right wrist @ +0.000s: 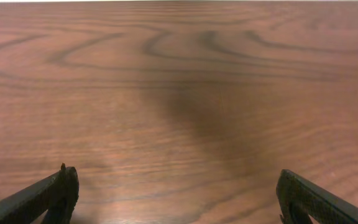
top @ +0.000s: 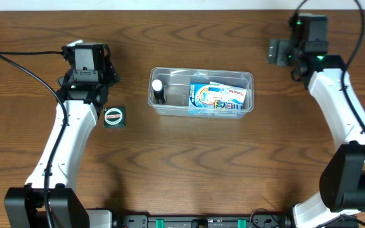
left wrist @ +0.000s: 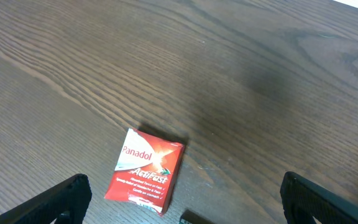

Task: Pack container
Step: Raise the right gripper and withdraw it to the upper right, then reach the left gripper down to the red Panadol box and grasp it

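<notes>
Both claws wide open, nothing held; tub at mid-table, partly filled.
Left claw (left wrist: 186, 183) is spread wide above the table (left wrist: 260, 62), with a red Panadol box (left wrist: 145, 171) lying flat below it. Right claw (right wrist: 176, 175) is spread wide over wood. The clear tub (top: 200, 71) sits between the arms, holding a blue box (top: 219, 96) and a white-capped bottle (top: 158, 88). A green box (top: 114, 117) lies outside, near its left end.

Dark brown wood-grain table (top: 189, 164). Clear tub (top: 176, 111) with blue-and-white box (top: 219, 96) and black bottle (top: 159, 92), white-capped. Dark green box (top: 114, 117), round white mark. Red box (left wrist: 145, 171), white lettering.
</notes>
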`<state>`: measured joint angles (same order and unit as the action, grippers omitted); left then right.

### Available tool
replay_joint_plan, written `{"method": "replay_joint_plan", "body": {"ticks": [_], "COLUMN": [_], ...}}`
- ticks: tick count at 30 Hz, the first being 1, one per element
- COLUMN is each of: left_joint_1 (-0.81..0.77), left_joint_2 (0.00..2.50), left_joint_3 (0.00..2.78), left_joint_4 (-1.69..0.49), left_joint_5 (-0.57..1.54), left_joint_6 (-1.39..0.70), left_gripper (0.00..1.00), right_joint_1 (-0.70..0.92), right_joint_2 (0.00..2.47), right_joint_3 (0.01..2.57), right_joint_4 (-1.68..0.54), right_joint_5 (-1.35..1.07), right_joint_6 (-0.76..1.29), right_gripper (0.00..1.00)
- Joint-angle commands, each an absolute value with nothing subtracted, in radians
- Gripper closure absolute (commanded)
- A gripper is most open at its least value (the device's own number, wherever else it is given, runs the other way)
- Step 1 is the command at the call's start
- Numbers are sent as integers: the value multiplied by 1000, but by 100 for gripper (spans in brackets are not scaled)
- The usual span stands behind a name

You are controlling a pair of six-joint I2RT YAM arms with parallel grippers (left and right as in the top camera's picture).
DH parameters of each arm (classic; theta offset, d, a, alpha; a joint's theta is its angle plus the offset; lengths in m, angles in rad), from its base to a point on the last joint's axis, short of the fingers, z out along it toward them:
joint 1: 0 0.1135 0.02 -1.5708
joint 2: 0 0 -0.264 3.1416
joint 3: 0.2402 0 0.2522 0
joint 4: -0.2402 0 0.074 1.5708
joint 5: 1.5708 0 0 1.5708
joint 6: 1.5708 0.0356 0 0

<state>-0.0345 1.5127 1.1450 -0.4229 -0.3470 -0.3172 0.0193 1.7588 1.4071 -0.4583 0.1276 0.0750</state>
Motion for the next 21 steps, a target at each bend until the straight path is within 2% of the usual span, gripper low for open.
{"method": "replay_joint_plan", "body": {"ticks": [1,21], "left_joint_1": [-31,-31], "left_joint_2": [1507,1507], "left_joint_3": [1156,1156], "left_joint_4": [-426,-418], "left_joint_5": [-360,-360], "left_joint_6": [-316,-316], "left_gripper": [2,2], "right_joint_1": [9,8], "right_joint_2": [1748,1748], "right_joint_3": [1415,1415], "right_joint_4": [-464,-464], "right_joint_5": [146,146], "right_joint_6": [145,145], "right_gripper": [1,1]}}
